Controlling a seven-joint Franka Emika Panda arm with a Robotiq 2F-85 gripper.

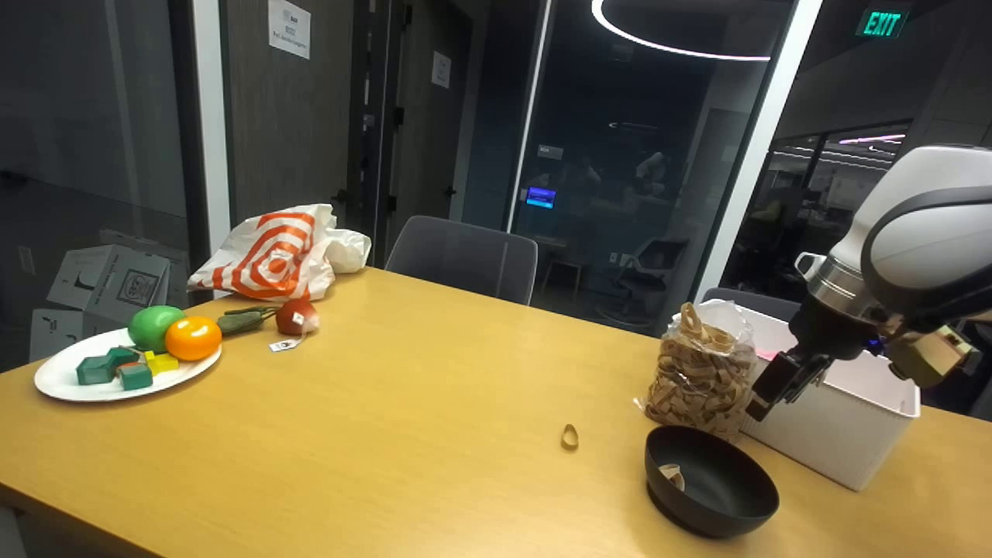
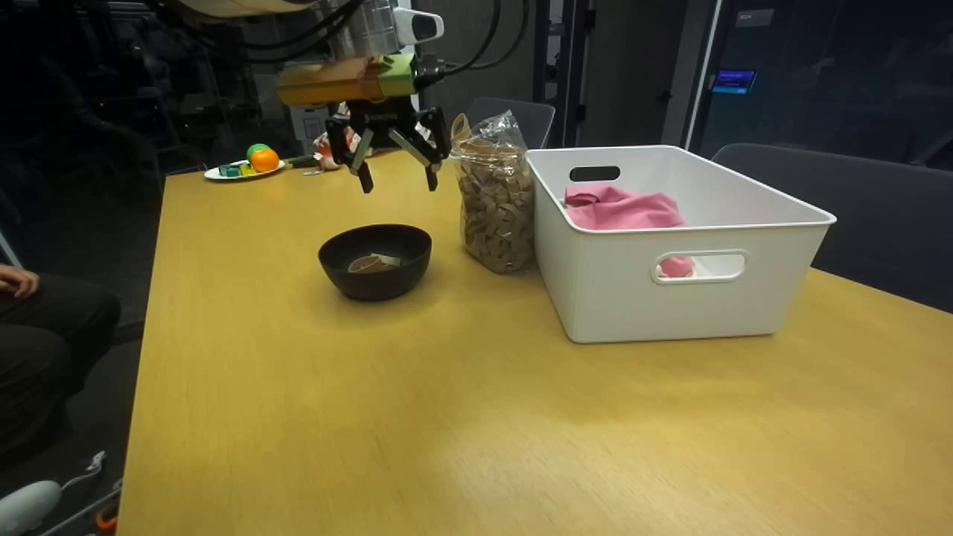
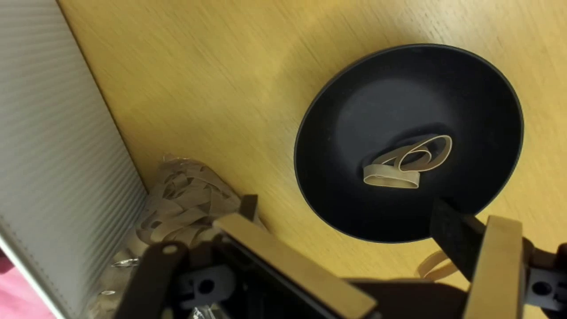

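Note:
My gripper (image 2: 399,180) hangs in the air above a black bowl (image 2: 380,283), its two fingers spread wide with nothing between them. Inside the bowl lie a few tan rubber bands (image 3: 392,177), seen best in the wrist view. Beside the bowl stands a clear plastic bag of rubber bands (image 1: 697,380), upright and full, with bands poking out at its top. In the wrist view the left fingertip overlaps this bag (image 3: 190,199); contact cannot be made out. One loose rubber band (image 1: 570,446) rests on the table near the bowl, partly hidden by a finger in the wrist view.
A white bin (image 2: 670,298) holding pink cloth (image 2: 625,208) stands against the bag. Farther along the table are a white plate (image 1: 54,380) with a green fruit (image 1: 155,325), an orange (image 1: 194,339) and coloured blocks, and a red-and-white shopping bag (image 1: 275,252).

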